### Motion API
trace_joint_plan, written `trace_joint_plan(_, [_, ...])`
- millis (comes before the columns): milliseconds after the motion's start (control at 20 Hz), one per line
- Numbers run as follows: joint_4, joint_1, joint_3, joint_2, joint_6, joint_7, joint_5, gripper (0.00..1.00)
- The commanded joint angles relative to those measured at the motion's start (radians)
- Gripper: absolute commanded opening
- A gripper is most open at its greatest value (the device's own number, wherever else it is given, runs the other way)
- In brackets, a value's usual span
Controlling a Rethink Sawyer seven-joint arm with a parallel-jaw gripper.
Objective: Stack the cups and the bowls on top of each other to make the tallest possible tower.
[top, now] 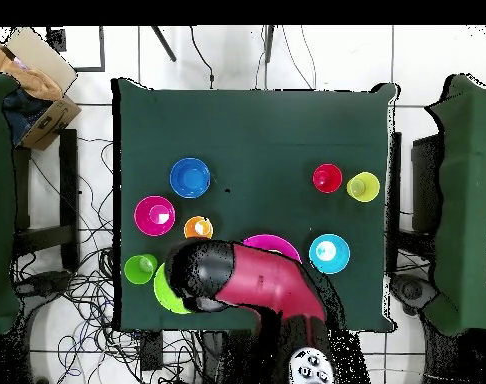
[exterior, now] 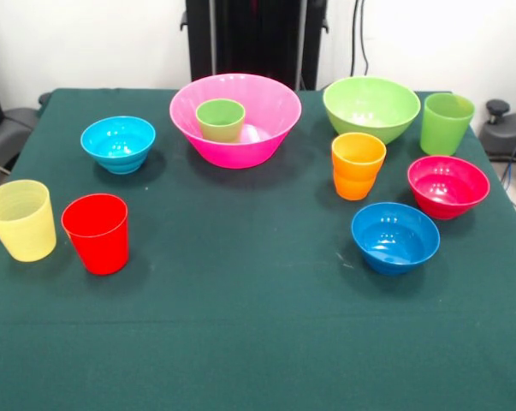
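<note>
From the front, the small green cup (exterior: 220, 119) stands upright inside the large pink bowl (exterior: 270, 128) at twelve o'clock on the green table (exterior: 240, 342); no pincer shows. From overhead, the red and black arm (top: 252, 283) covers most of the pink bowl, lime green bowl (top: 165, 293) at its nine o'clock; the pincer is hidden, so I cannot tell its state.

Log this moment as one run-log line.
tower: small green plastic cup upright inside large pink plastic bowl | red plastic cup, lime green plastic bowl: unstacked | hand: unseen
</note>
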Motion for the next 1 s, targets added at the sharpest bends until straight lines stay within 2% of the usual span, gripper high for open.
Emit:
trace_joint_plan(50, [0.342, -0.265, 0.431, -0.143, -0.501, -0.345, 0.249, 1.00])
trace_joint_plan(100, [0.386, -0.327, 0.510, -0.135, -0.562, -0.339, 0.241, 1.00])
trace_joint_plan(150, [0.441, -0.407, 0.608, -0.114, -0.640, -0.294, 0.191, 1.00])
trace_joint_plan(200, [0.448, -0.451, 0.661, -0.088, -0.670, -0.250, 0.135, 1.00])
trace_joint_plan(300, [0.459, -0.507, 0.712, -0.038, -0.729, -0.156, -0.001, 1.00])
trace_joint_plan(350, [0.449, -0.513, 0.709, -0.012, -0.744, -0.126, -0.062, 1.00])
trace_joint_plan(400, [0.437, -0.495, 0.674, 0.001, -0.754, -0.092, -0.118, 1.00])
trace_joint_plan(500, [0.412, -0.467, 0.623, 0.025, -0.768, -0.042, -0.192, 1.00])
trace_joint_plan(750, [0.381, -0.455, 0.596, 0.068, -0.792, 0.015, -0.304, 1.00])
trace_joint_plan(1000, [0.375, -0.476, 0.624, 0.082, -0.799, 0.059, -0.373, 1.00])
